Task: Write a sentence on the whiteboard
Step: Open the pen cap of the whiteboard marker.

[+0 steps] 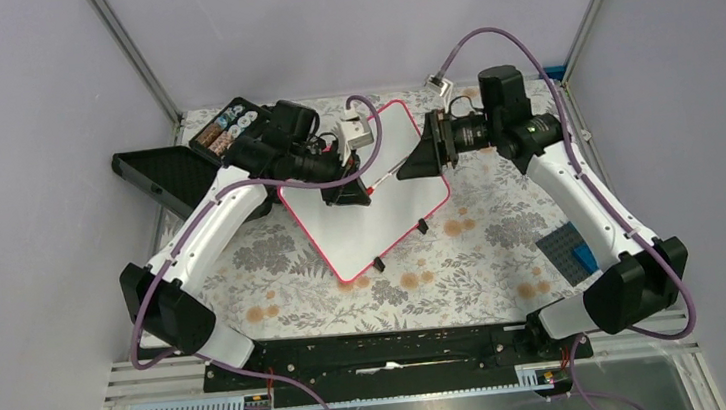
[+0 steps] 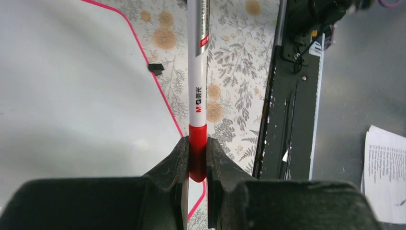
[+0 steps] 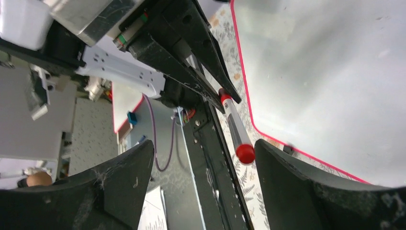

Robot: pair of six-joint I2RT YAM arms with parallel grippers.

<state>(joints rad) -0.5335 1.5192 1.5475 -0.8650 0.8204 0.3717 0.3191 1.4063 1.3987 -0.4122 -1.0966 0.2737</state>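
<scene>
From above, the whiteboard [image 1: 367, 235] lay skewed mid-table, its left corner near the case [image 1: 231, 127]. Bare table [image 1: 465, 265] lay off its near and right edges. It was blank and pink-rimmed, with two black clips. The left gripper [image 1: 353, 194] and right gripper [image 1: 415, 160] met above it.

Left wrist: jaws pinched the red end of the pen [image 2: 198, 96] over the board's rim.

Right wrist: fingers spread wide, with the pen's other red end between them, touching neither.
</scene>
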